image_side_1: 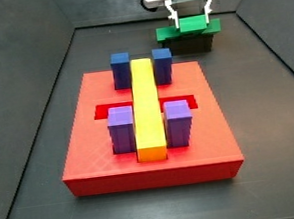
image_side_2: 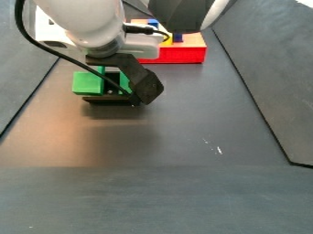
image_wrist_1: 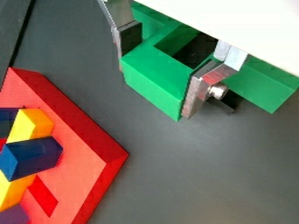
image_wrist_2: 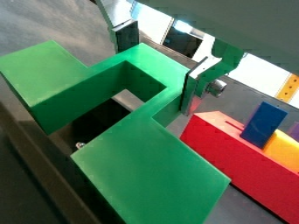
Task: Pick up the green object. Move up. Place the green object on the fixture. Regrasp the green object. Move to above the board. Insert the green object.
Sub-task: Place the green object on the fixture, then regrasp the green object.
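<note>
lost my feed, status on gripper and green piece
Gripper astride bright green T-shaped plastic piece, grip unconfirmed. Piece on black fixture. Red board apart, nothing blocking.

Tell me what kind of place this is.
Likely a robot test cell for assembly: a dark walled floor, a red board of blocks, and the gripper at the green object on the fixture.

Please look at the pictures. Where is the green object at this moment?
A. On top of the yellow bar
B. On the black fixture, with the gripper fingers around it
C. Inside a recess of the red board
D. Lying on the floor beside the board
B: in a side view the green object sits on the fixture behind the board, and the gripper straddles its centre block, fingers at its sides.
</note>
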